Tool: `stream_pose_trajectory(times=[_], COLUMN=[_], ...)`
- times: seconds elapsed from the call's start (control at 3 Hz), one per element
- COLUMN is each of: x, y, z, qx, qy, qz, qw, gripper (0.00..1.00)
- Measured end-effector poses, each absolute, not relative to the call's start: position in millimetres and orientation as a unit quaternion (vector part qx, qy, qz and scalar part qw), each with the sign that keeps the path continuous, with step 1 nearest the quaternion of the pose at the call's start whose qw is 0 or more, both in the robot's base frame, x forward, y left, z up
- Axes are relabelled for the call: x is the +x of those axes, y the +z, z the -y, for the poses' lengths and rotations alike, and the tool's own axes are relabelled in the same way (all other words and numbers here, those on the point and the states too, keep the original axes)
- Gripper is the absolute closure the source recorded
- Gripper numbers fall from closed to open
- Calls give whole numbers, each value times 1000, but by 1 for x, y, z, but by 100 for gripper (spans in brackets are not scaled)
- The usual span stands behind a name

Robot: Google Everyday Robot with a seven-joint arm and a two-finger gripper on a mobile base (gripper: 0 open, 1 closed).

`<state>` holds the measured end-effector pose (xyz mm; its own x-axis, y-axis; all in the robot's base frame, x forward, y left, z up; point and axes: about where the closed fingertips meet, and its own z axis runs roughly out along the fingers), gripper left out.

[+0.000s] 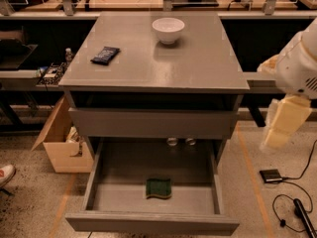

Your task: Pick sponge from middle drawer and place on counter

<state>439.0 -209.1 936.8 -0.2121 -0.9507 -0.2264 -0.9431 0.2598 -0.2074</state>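
— Camera view: where is the sponge (158,188)?
— It lies flat on the floor of the middle drawer (124,170), green face up. It is about halfway between the side walls and nearer the front panel than the back. The drawer is pulled wide open, and the drawer above it is shut.
— And the end effector (278,130)?
— It is off to the right of the cabinet, hanging below the white arm (299,66) higher than the table top, well apart from the sponge. I cannot tell whether it is open or closed, and nothing shows in its grip.
— What is on the table (163,66)?
— A white bowl (168,29) stands near the back edge, and a flat dark packet (105,55) lies toward the left edge, the two well apart.
— Anything on the floor?
— A cardboard box (59,145) sits left of the cabinet, and a small black device (271,175) with a cable lies to the right.
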Motion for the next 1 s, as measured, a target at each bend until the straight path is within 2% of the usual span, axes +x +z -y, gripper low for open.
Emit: stream_pose_trajectory(times=[1.0], x=[424], y=[762], z=[180], qx=[-602], qy=[92], qz=[-781], qw=[138], gripper=[0])
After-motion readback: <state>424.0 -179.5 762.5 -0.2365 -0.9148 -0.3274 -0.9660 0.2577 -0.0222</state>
